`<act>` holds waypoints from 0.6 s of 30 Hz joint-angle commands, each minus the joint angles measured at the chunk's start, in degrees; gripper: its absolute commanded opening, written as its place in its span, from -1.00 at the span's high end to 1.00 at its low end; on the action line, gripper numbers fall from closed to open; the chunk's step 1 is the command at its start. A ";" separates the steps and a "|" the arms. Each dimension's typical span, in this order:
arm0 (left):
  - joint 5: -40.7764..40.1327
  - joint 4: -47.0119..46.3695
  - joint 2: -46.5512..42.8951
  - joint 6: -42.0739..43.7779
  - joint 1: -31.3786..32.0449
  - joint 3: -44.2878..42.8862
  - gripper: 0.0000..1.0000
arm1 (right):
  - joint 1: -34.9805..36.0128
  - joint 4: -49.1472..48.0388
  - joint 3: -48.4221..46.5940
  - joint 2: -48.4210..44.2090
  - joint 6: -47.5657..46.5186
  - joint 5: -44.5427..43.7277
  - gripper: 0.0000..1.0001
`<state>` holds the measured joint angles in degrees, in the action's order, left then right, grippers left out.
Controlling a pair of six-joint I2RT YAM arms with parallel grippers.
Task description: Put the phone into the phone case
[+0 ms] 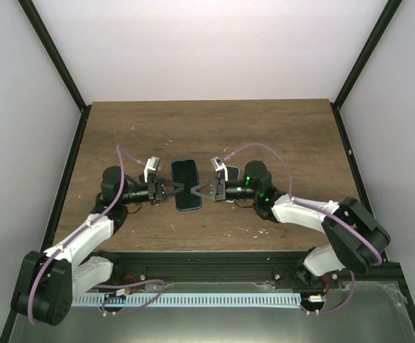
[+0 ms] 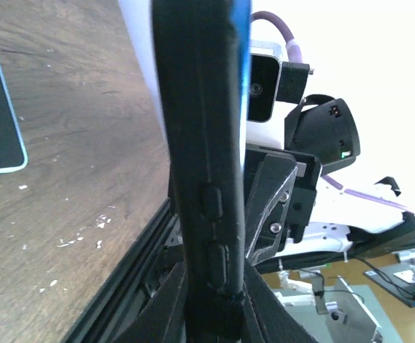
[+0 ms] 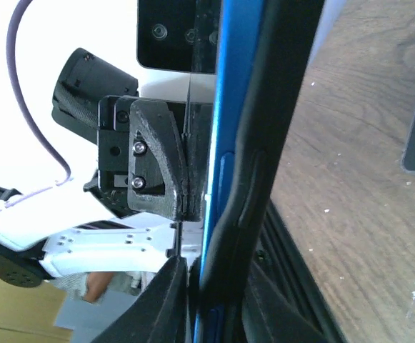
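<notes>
Between the arms at mid-table, your left claw (image 1: 178, 188) and right claw (image 1: 193, 190) pinch opposite edges of the phone case (image 1: 186, 174), the blue phone (image 3: 232, 107) apparently half-seated. Next, press it flush without slipping.

arms (image 1: 86, 239): white shells, black joints | cables (image 2: 287, 34): purple | left end effector (image 1: 181, 188): black, silver screws | right arm (image 1: 300, 211): green light

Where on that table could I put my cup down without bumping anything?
The far half of the table, up to the back wall, is bare. The near middle is crowded: the left arm and right arm meet there, jaws gripping the phone.
</notes>
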<state>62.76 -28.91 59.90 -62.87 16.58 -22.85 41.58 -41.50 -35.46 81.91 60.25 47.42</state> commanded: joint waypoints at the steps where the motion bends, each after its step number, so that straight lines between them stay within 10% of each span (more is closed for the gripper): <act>1: 0.64 -8.69 -0.13 -6.90 0.19 1.30 0.86 | 0.81 -5.86 0.11 -2.05 -1.23 1.62 0.47; 7: 0.53 -12.16 -0.21 -6.81 0.20 0.28 0.86 | 0.78 -2.13 0.87 -3.23 0.48 3.97 -0.01; 18: -1.14 -11.80 1.69 -0.49 0.25 -1.58 0.99 | 0.78 -0.96 2.72 -4.91 3.68 8.12 0.24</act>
<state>62.96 -36.49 61.17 -67.09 16.80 -22.13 41.89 -42.48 -32.38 78.15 62.65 52.82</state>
